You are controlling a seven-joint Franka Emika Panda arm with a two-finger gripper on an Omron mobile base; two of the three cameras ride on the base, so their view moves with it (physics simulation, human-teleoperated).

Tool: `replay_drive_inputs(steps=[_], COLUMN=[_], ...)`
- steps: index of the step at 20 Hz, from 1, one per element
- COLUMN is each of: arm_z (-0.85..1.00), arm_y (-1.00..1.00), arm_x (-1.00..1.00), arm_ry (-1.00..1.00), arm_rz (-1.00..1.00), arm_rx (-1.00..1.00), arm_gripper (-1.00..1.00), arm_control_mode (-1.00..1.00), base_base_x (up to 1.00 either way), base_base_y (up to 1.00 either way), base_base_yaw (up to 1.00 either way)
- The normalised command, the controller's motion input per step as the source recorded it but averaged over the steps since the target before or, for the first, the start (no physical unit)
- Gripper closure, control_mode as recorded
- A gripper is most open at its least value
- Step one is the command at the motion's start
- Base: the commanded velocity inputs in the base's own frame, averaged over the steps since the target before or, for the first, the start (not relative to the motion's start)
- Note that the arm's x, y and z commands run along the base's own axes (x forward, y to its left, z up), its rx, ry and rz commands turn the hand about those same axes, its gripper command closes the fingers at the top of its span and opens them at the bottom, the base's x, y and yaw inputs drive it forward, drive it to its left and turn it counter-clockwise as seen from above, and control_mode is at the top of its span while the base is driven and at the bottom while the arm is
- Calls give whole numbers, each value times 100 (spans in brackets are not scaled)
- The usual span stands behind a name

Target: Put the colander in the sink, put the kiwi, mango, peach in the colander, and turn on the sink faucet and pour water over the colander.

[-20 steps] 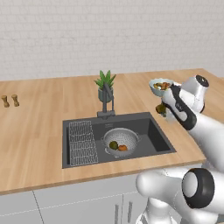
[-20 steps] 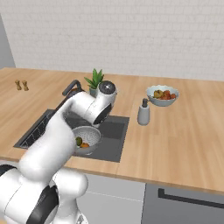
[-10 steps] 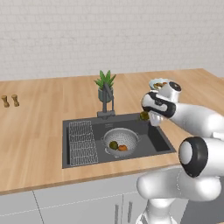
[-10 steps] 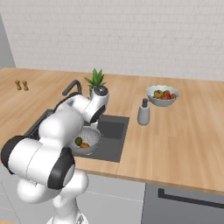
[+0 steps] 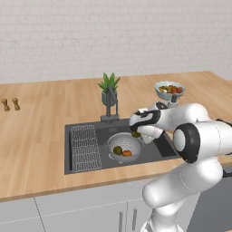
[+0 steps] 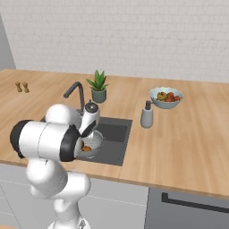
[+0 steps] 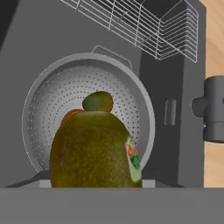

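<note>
Your gripper [image 5: 136,132] is clamped on a brown-green kiwi [image 7: 94,151] right above the colander [image 7: 52,98], which sits in the sink [image 5: 156,147] with a peach [image 5: 127,153] and a greenish fruit [image 7: 98,101] inside.

You get bright, even, flat rendered light, soft faint shadows and no glare; both base pictures look slightly soft and low-detail throughout.
</note>
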Motion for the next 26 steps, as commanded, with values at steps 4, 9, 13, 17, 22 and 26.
replay_drive_inputs(steps=[4,9,13,17,22,26], arm_z=[-43,-38,-31,-54,-69,-50], arm_y=[11,17,51,17,0,18], arm_x=[31,4,-13,0,0,0], arm_ry=[2,-2,-10,-3,0,-9], arm_rz=[7,6,7,5,6,8], arm_rx=[0,0,0,0,0,0], arm_gripper=[100,100,100,100,100,100], arm_control_mode=[-100,-100,-100,-100,-100,-100], base_base_x=[0,0,0,0,0,0], base_base_y=[0,0,0,0,0,0], base_base_yaw=[0,0,0,0,0,0])
